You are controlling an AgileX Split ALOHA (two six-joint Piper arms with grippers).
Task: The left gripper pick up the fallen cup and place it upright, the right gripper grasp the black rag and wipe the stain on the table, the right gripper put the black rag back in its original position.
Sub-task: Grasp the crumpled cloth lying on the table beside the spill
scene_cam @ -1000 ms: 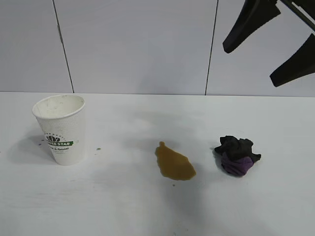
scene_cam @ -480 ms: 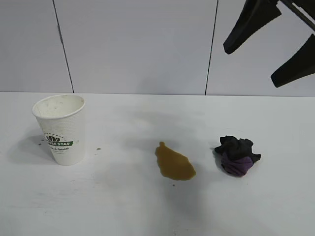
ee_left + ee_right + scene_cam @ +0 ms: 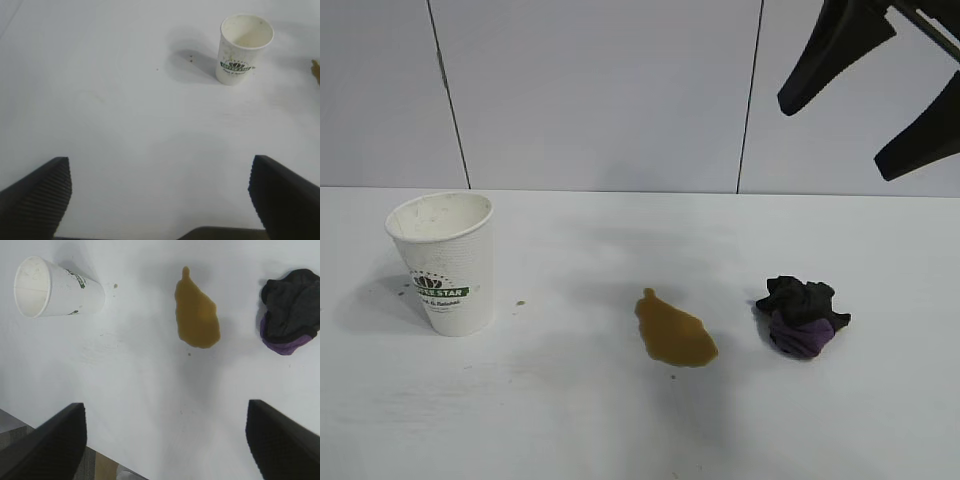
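My right pincer (image 3: 880, 105) hangs high above the rag (image 3: 802, 316), fingers wide apart, holding nothing. My left pincer (image 3: 160, 195) is spread wide too, empty over bare counter (image 3: 580, 420). The cup (image 3: 445, 262) stands upright at the left, the stain (image 3: 674, 329) between it and the rag. Since a second ago, nothing on the counter has shifted.

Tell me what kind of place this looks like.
Probably a robot test bench: a bare white table against plain wall panels, set with a staged spill, a paper cup, stain and rag.
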